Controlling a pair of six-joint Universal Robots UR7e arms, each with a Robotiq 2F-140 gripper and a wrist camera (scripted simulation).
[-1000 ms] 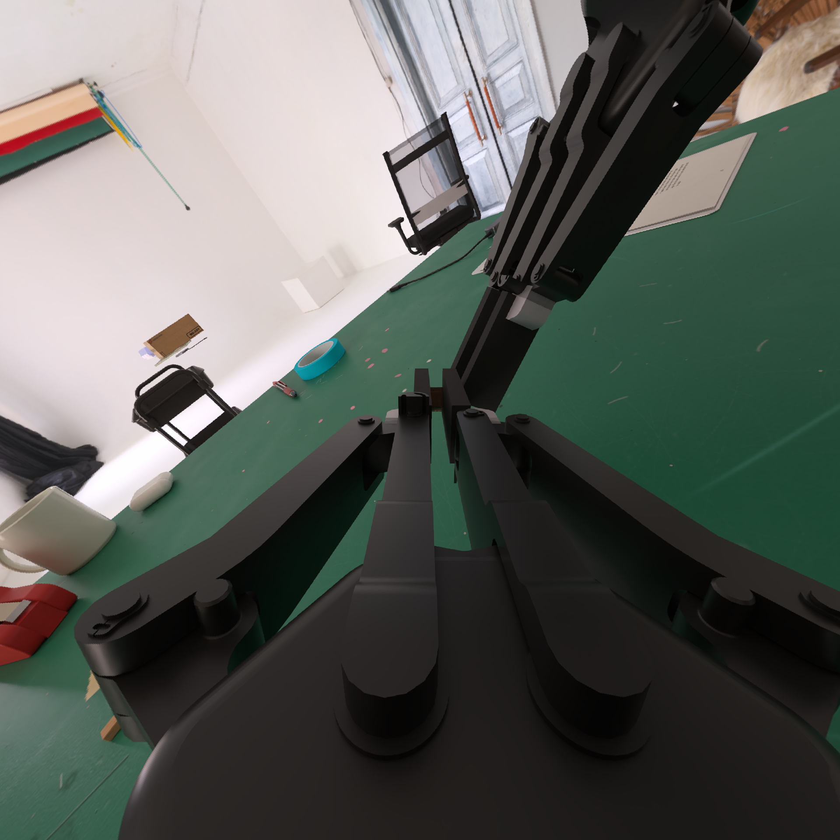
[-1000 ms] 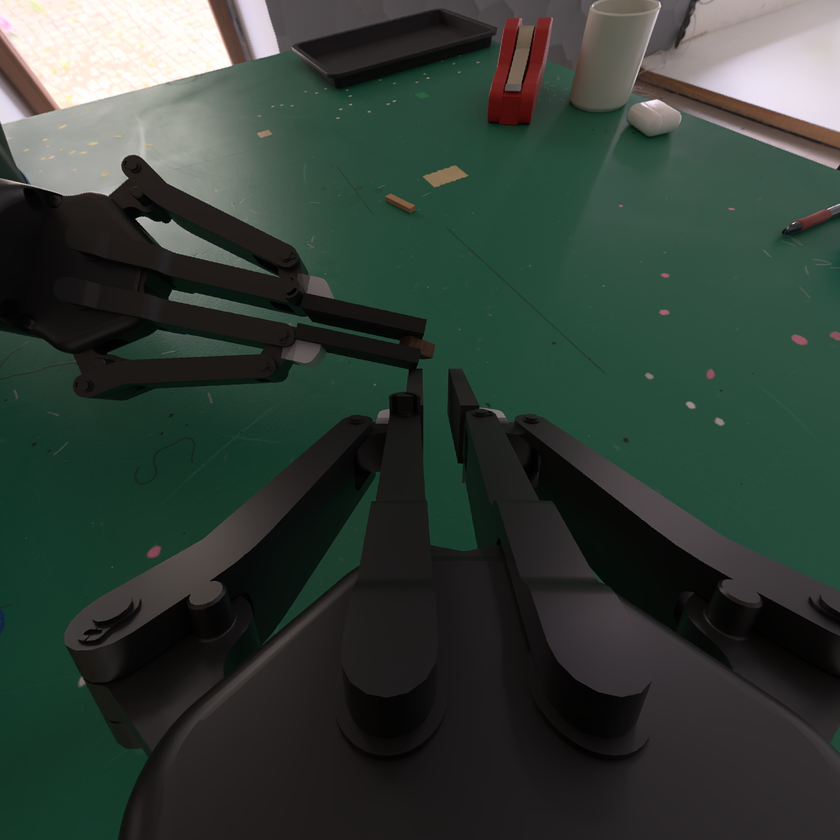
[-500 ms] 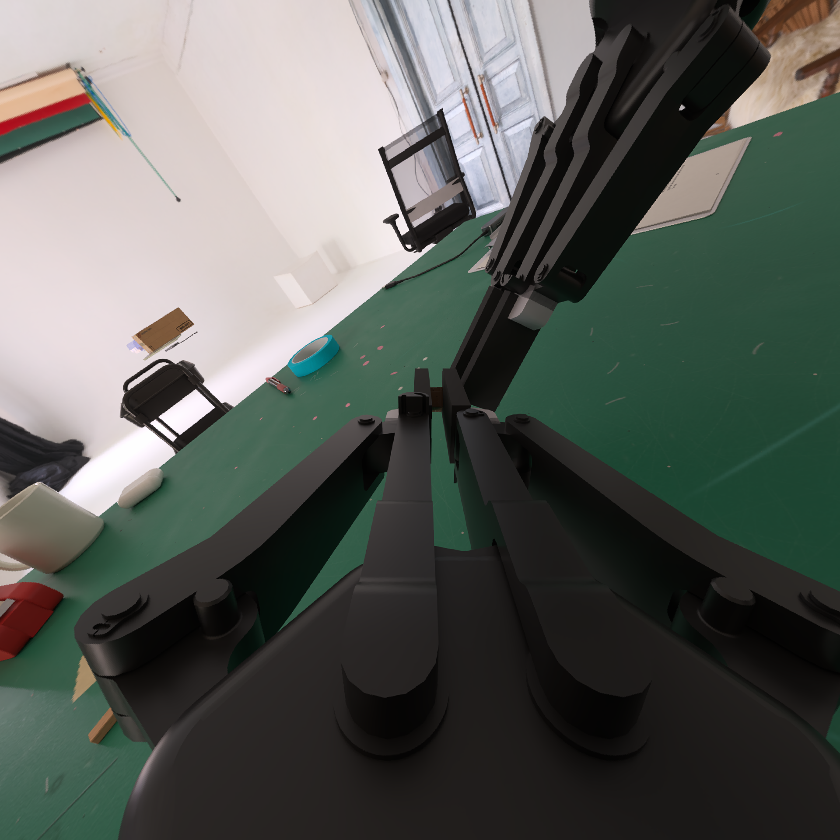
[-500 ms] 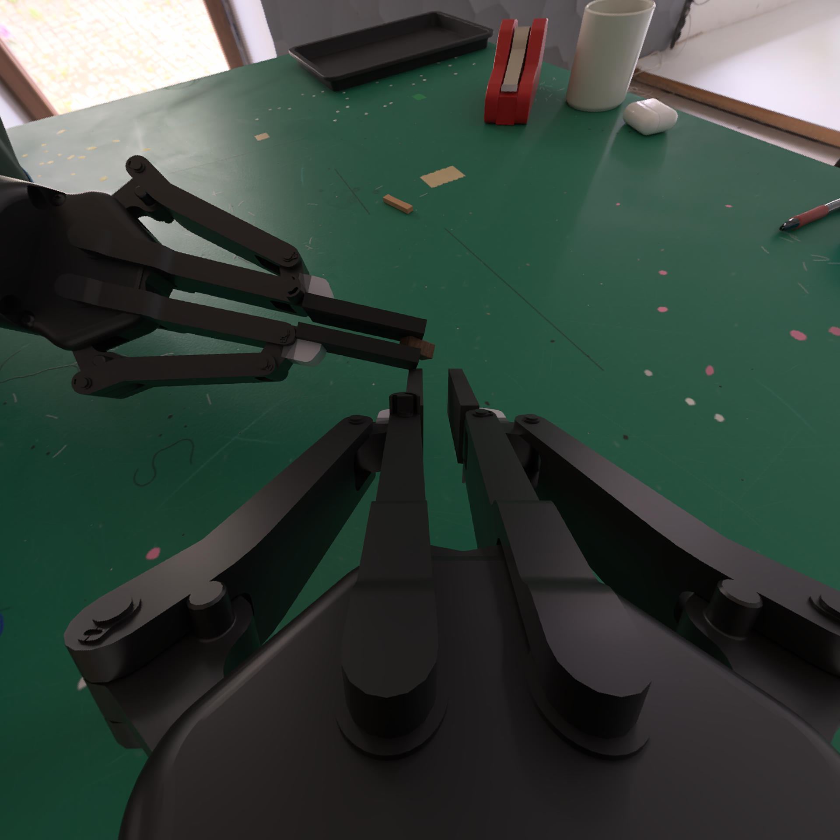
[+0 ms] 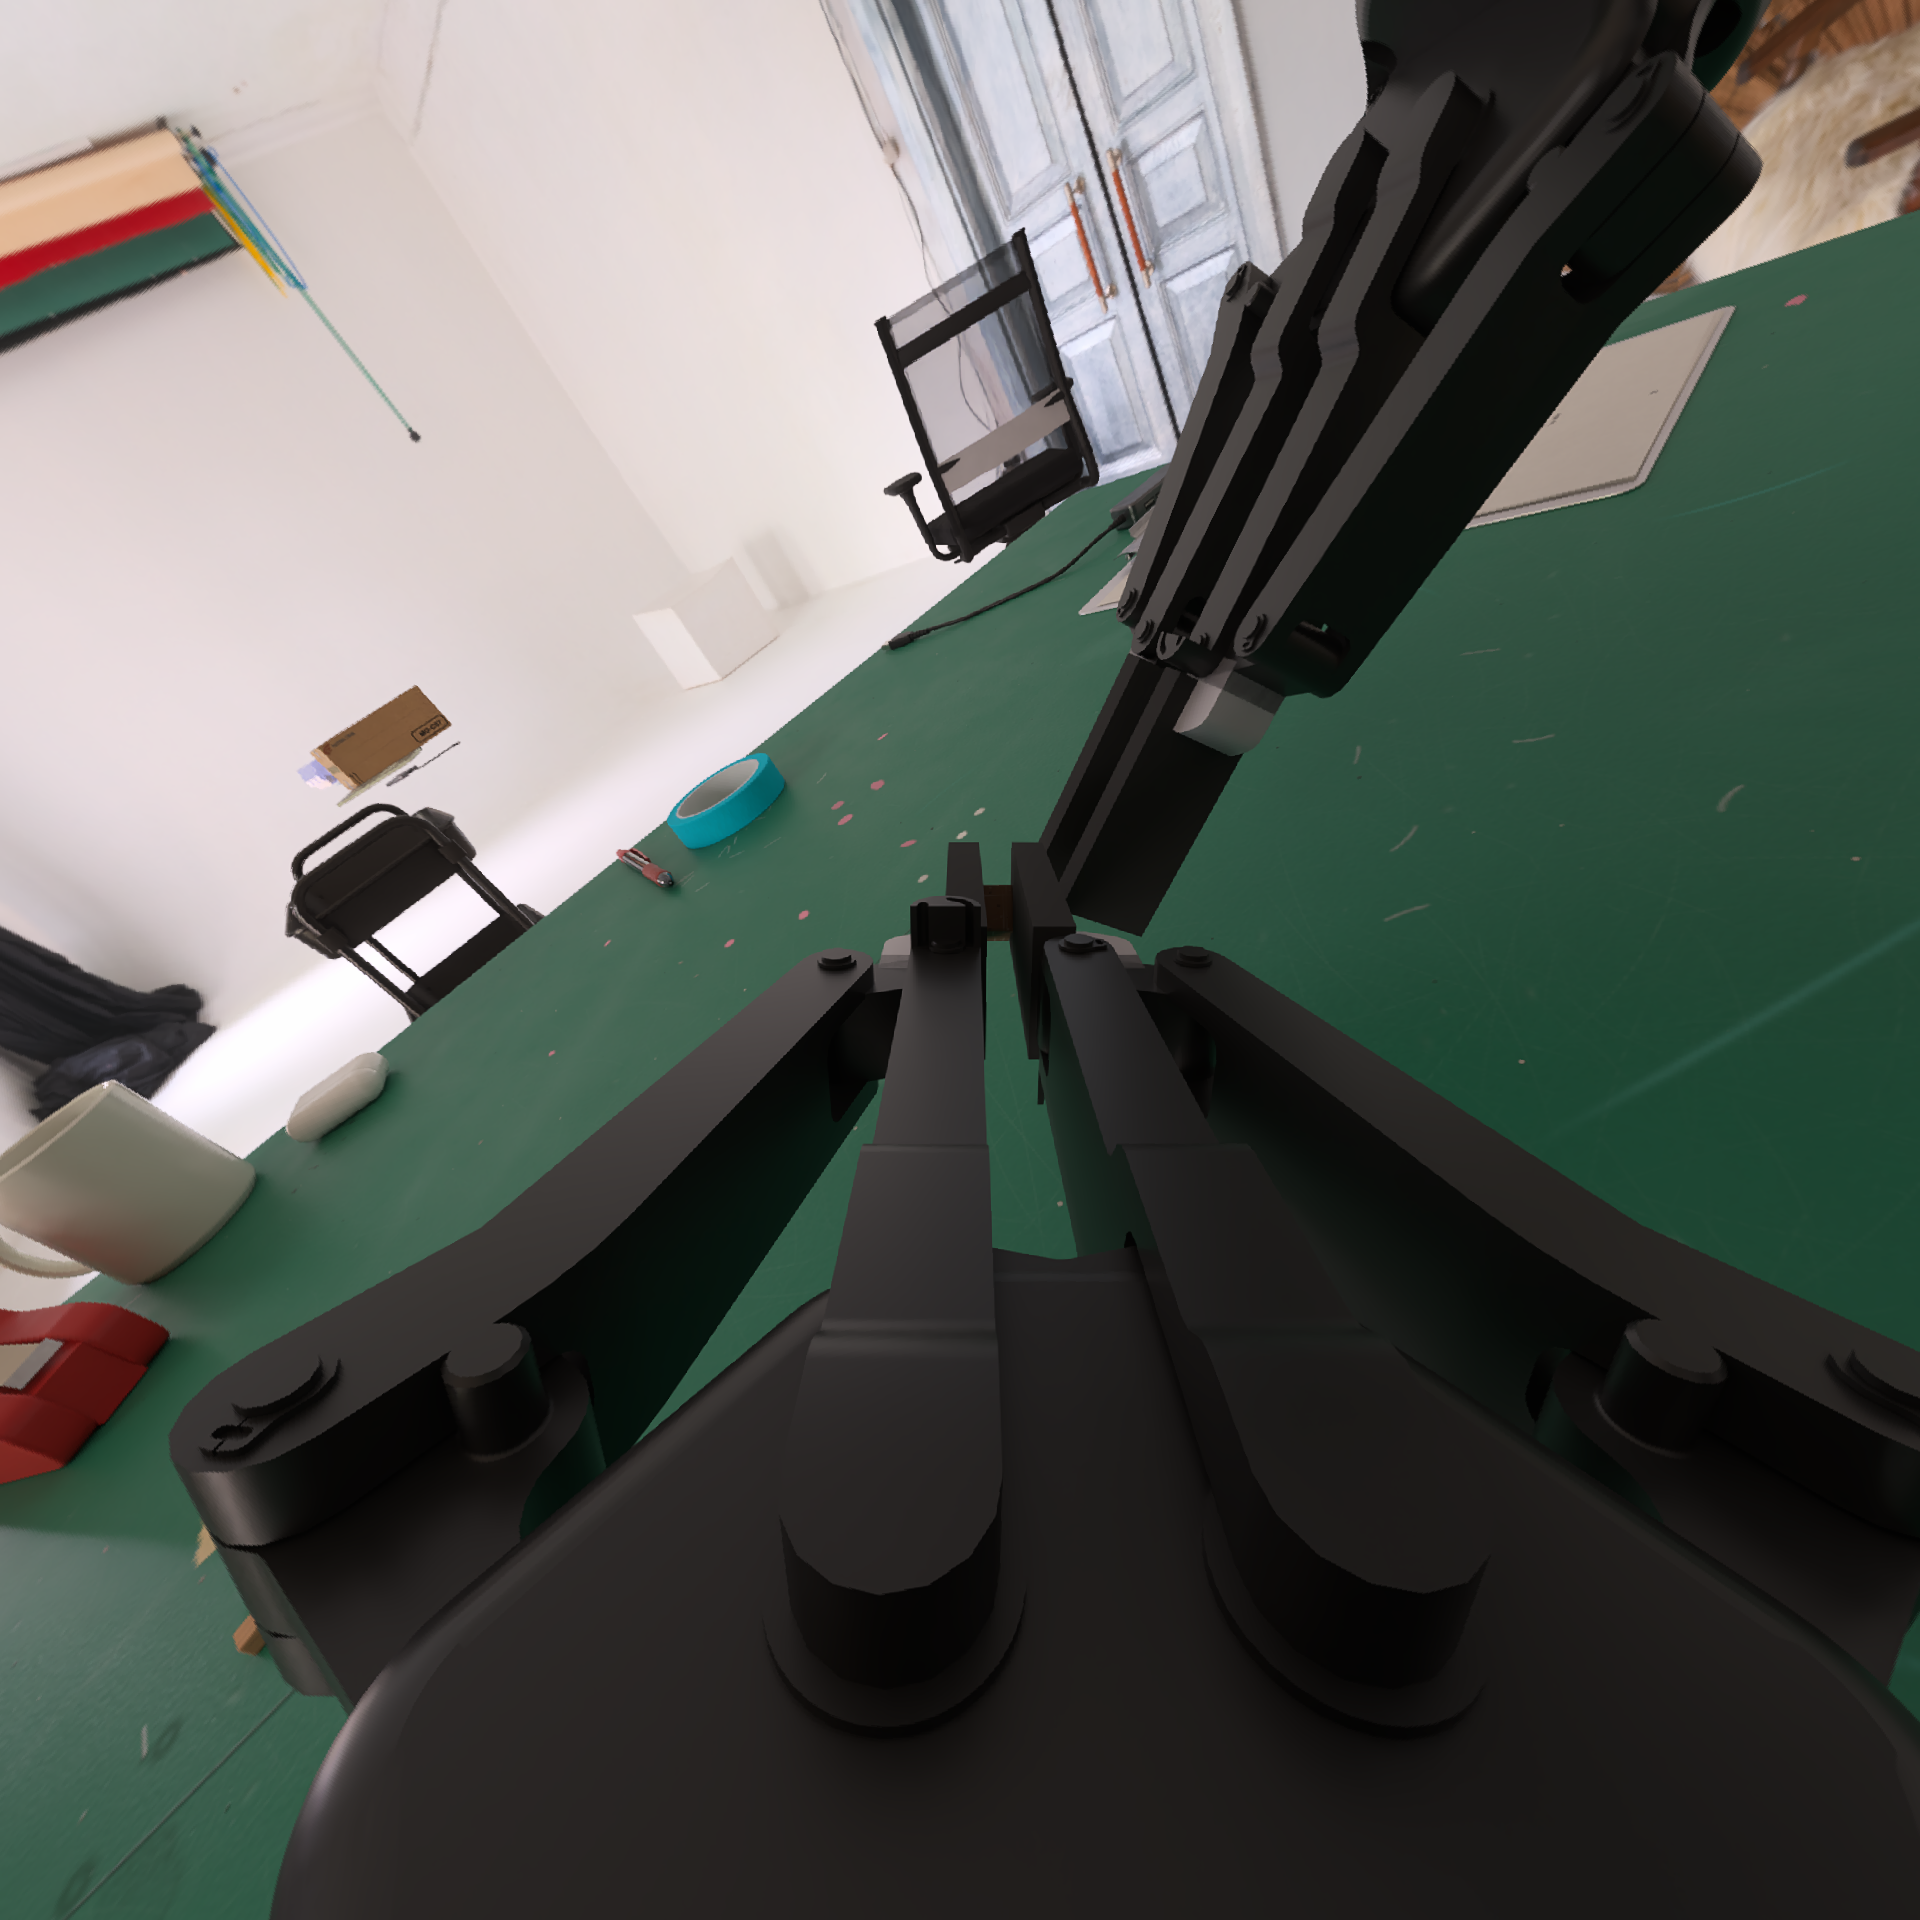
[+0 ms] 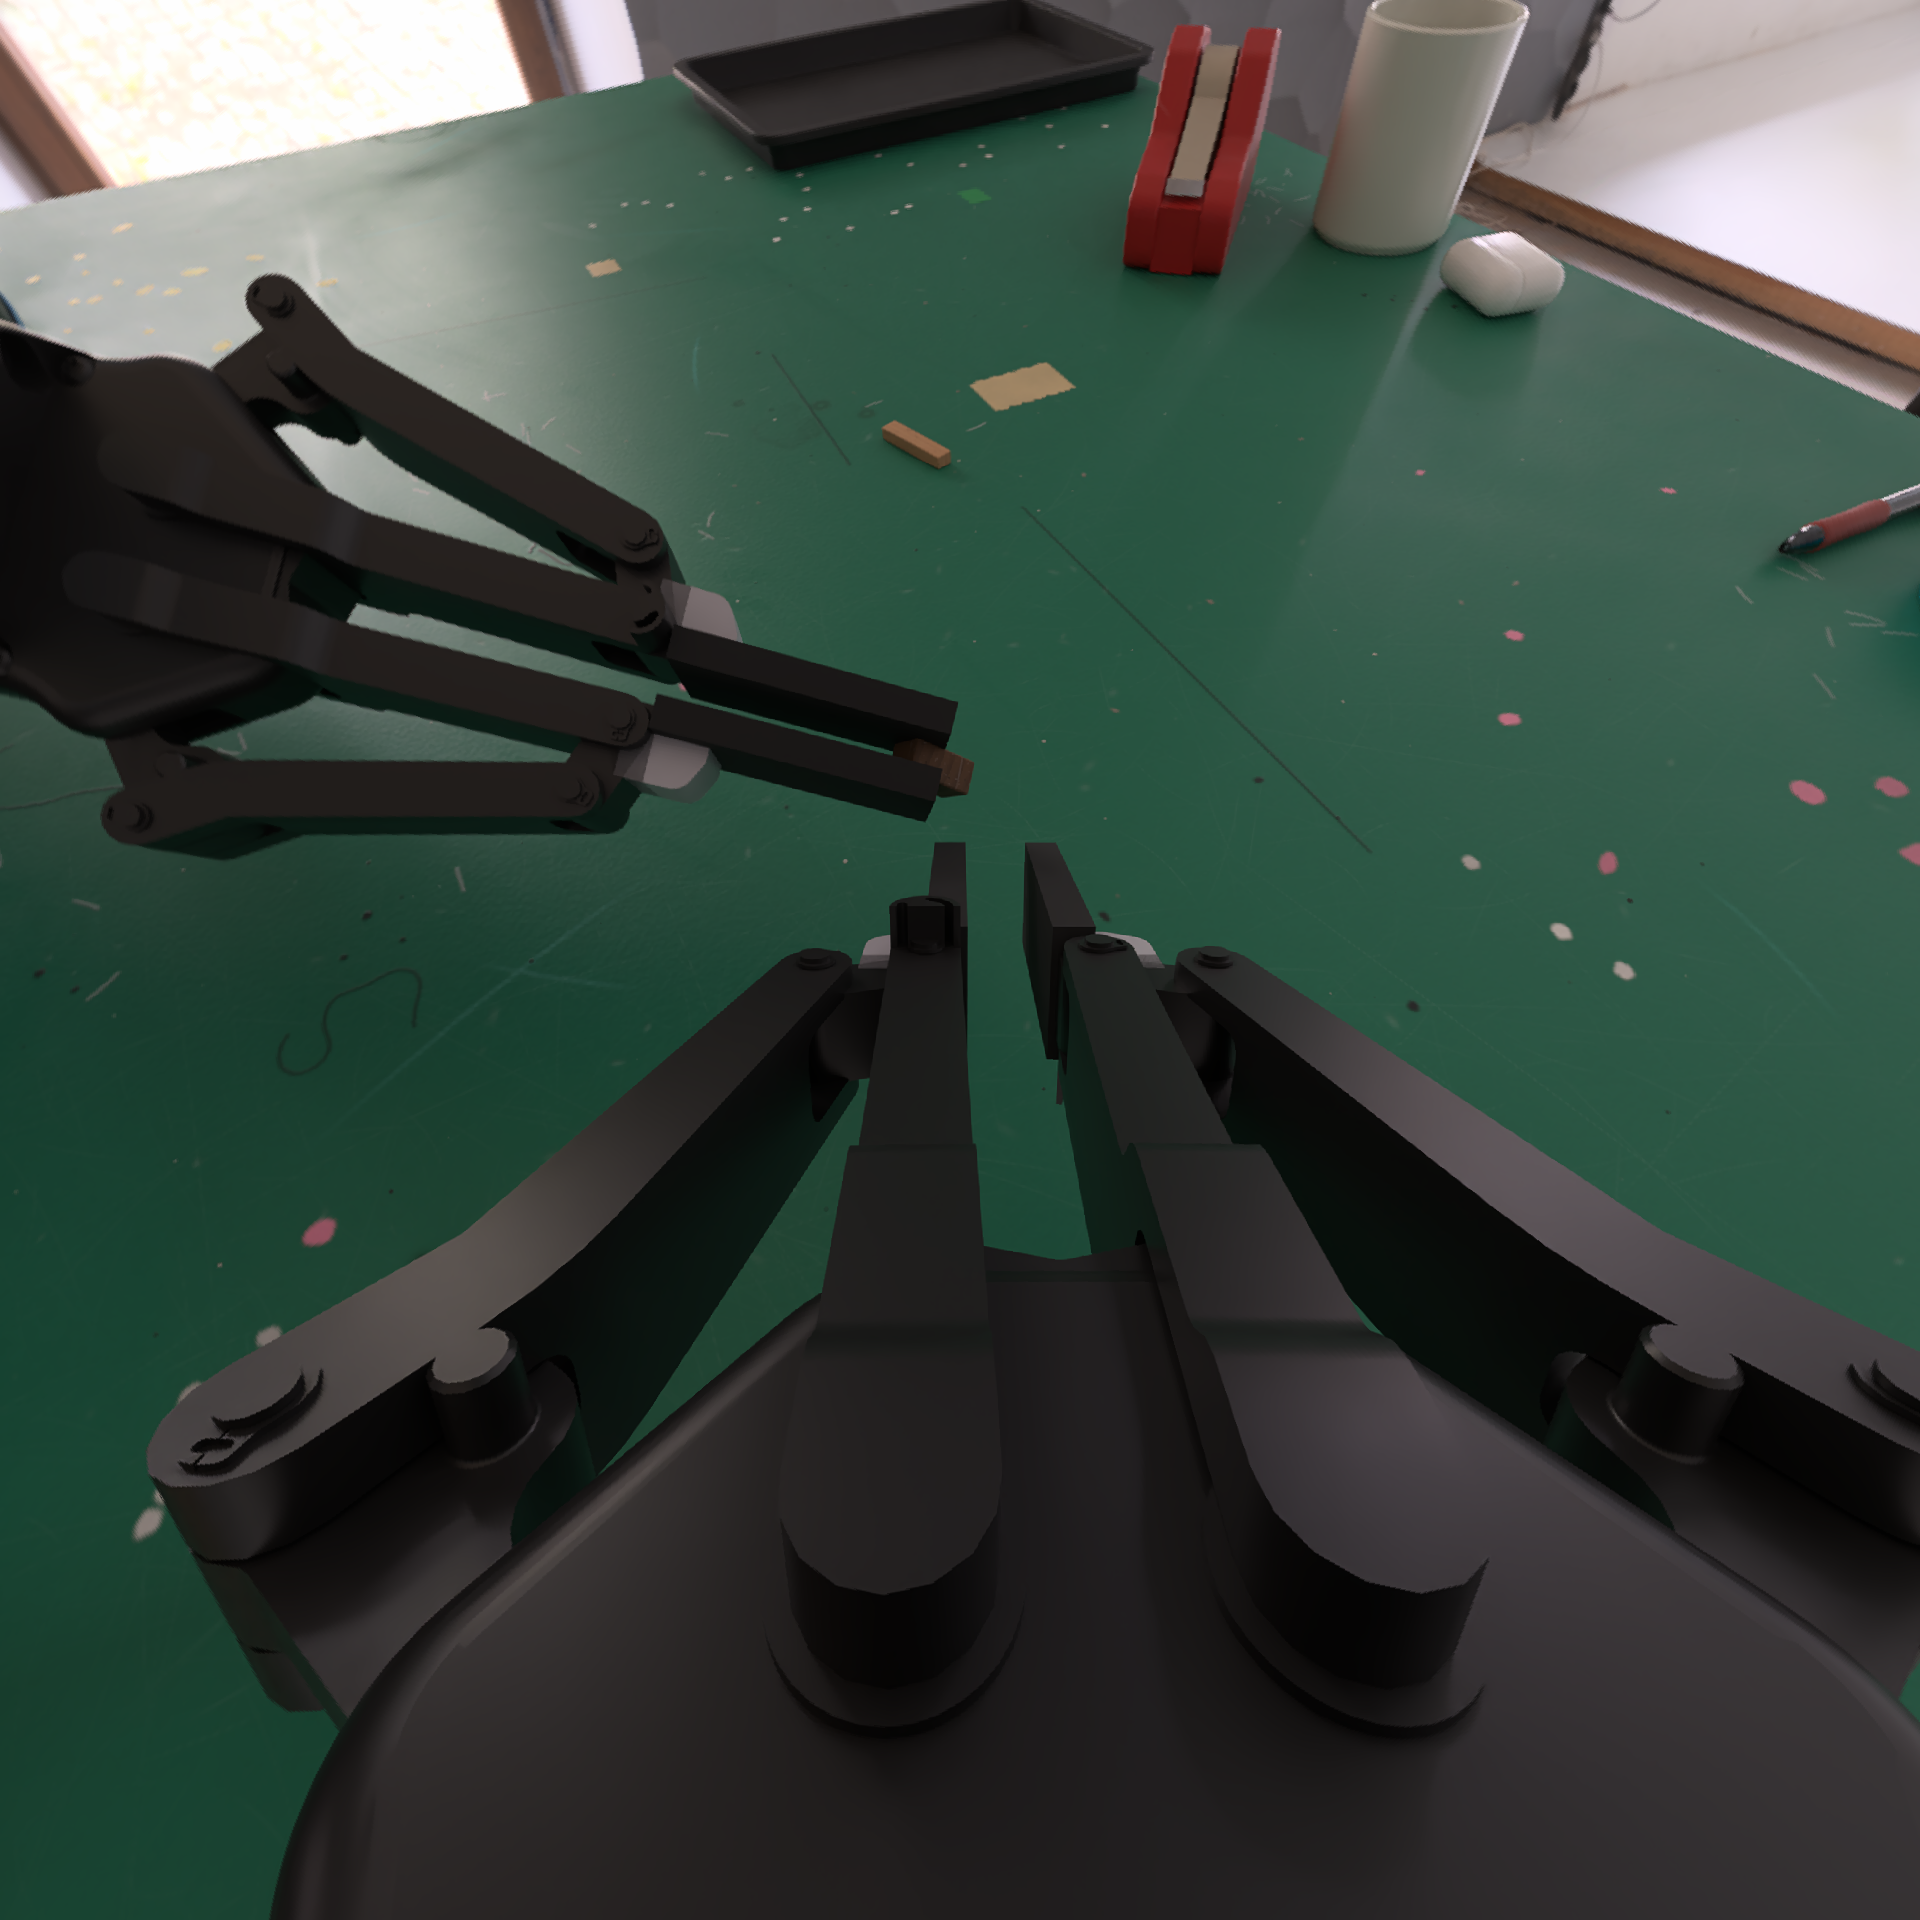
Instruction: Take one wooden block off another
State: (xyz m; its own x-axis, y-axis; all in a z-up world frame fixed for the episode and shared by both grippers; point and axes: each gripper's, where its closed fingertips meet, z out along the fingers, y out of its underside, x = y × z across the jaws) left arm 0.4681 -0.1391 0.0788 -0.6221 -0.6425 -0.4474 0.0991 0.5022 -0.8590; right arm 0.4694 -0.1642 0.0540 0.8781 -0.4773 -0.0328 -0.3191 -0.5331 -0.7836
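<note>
My left gripper (image 5: 995, 883) is shut on a small brown wooden block (image 5: 997, 909), held above the green table (image 5: 1558, 935). In the right wrist view the left gripper (image 6: 935, 758) comes in from the left with the block (image 6: 948, 771) sticking out of its tips. My right gripper (image 6: 995, 873) is just below those tips, jaws a narrow gap apart with nothing between them. It also shows in the left wrist view (image 5: 1117, 873), reaching down from the upper right. A second, lighter wooden block (image 6: 916, 444) lies alone on the table farther off.
A black tray (image 6: 914, 78), a red tape dispenser (image 6: 1195, 156), a cream mug (image 6: 1403, 125) and a white case (image 6: 1501, 272) stand at the far edge. A red pen (image 6: 1849, 525) lies at the right. A blue tape roll (image 5: 725, 800) lies at the table edge.
Almost nothing. In the right wrist view the left gripper's tips with the block sit slightly higher, a little farther from my right fingertips. Neither gripper has opened or shut.
</note>
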